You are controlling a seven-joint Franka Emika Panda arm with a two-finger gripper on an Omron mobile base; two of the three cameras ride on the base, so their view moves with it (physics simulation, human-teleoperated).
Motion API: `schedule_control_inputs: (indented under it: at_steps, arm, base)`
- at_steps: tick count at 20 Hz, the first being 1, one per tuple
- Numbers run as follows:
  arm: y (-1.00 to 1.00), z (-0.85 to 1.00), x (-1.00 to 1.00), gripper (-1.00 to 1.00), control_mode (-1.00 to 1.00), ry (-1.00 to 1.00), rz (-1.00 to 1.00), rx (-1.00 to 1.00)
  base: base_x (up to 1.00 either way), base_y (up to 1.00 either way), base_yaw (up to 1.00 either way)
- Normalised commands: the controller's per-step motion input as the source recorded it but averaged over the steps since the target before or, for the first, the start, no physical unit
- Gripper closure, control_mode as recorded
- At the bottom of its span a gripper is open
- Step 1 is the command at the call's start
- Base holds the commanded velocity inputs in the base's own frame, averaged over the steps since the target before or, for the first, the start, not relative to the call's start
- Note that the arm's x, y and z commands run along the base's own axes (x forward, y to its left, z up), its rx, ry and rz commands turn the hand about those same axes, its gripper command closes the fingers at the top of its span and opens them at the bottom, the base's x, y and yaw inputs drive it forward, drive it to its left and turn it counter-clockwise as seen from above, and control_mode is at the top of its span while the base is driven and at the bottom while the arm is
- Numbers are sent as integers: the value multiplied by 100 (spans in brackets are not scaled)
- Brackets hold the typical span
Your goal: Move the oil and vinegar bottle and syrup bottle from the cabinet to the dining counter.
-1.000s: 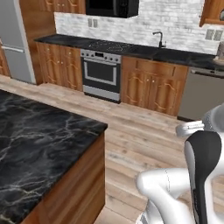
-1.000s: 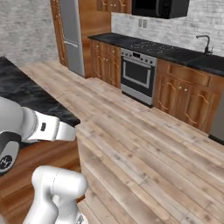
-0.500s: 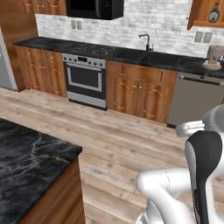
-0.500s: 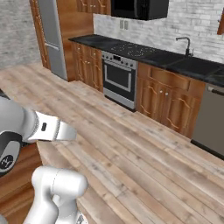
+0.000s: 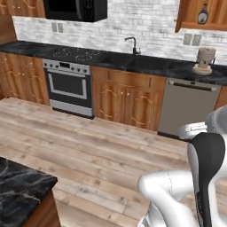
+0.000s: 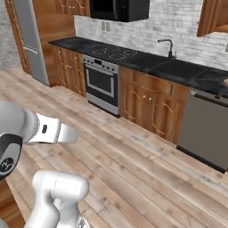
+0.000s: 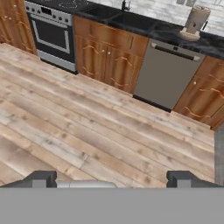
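Hand [image 7: 111,179]: two dark fingertips set wide apart at the bottom of the hand view, nothing between them; carried low, looking forward and down over bare wood-plank floor [image 7: 87,127].

Ahead of the hand, past the floor: a run of lower cabinets under a black bench [image 5: 146,64], with a grey dishwasher front [image 7: 164,74] straight ahead, an oven range [image 5: 71,86] off to its left, a sink tap [image 5: 132,44] between them, and a pale cylindrical item on a base [image 5: 204,60], kind not clear, standing on the bench above the dishwasher.

Syrup bottle [image 5: 203,14]: dark, squat, upright, long axis vertical, on the open shelf of the cabinet [image 5: 186,20]. Lies ahead of the hand, well above it and to its right, well apart.

Oil and vinegar bottle: not located.

Dining counter [image 5: 20,195]: black veined corner, near the base, to the hand's left and behind its line of sight.

Judgement: approach stage; nothing delivered yet. The coming move turns on height and side, since the hand must rise and go right to come level with the shelf.
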Motion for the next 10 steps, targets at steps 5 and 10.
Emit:
schedule_control_inputs:
  at_steps: [5,10]
  arm:
    - [0,0,0,-100,100,0,0,0]
    - [0,0,0,-100,100,0,0,0]
  base:
    - [56,-39,-15]
    - [56,-42,-16]
